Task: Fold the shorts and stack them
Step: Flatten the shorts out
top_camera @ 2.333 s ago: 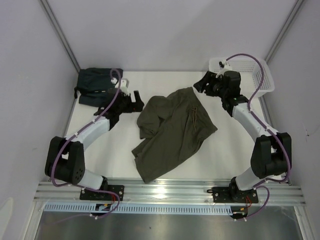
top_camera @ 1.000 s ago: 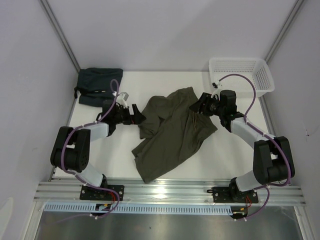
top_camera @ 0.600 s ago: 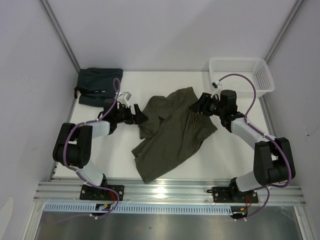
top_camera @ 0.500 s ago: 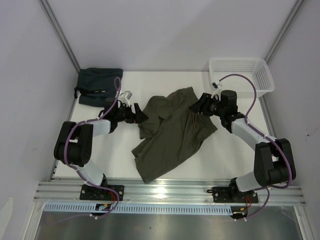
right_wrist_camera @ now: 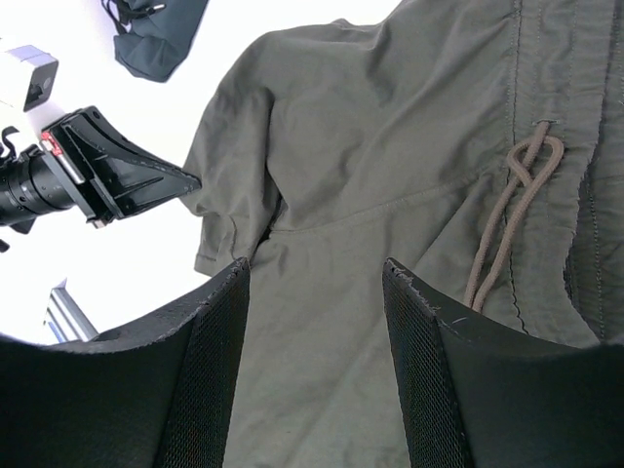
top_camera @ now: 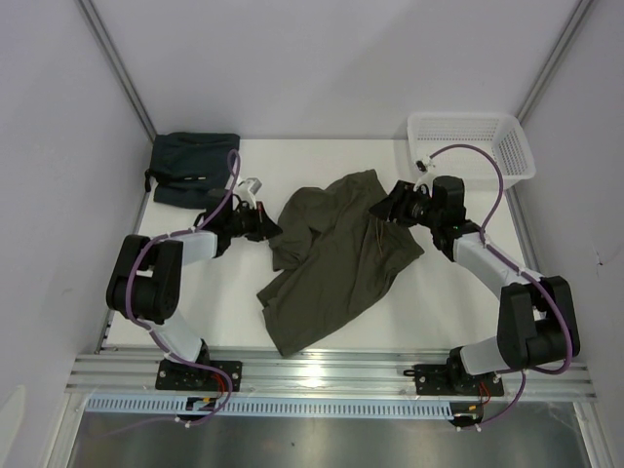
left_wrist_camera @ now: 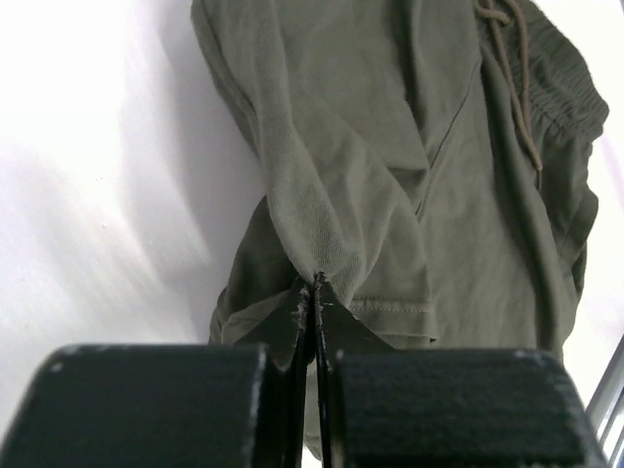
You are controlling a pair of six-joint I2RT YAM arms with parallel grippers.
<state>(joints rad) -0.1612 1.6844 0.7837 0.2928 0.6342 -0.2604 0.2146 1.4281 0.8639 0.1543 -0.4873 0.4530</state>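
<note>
The olive-green shorts (top_camera: 341, 258) lie crumpled in the middle of the white table, with the brownish drawstring (right_wrist_camera: 517, 214) on their right part. My left gripper (top_camera: 265, 226) is at their left edge. In the left wrist view the left gripper (left_wrist_camera: 314, 283) is shut, with a fold of the shorts (left_wrist_camera: 390, 146) pinched between the tips. My right gripper (top_camera: 385, 208) is over the shorts' far right corner. In the right wrist view the right gripper (right_wrist_camera: 314, 268) stands open above the cloth (right_wrist_camera: 390, 146), nothing between its fingers.
A folded dark teal garment (top_camera: 193, 166) lies at the back left corner. A white plastic basket (top_camera: 473, 141) stands at the back right. Walls close in the table on three sides, and an aluminium rail (top_camera: 331, 375) runs along the near edge.
My left gripper has slid a little right onto the shorts' left edge and gone from open to shut on a fold. The right arm has moved lower, over the shorts' far right corner.
</note>
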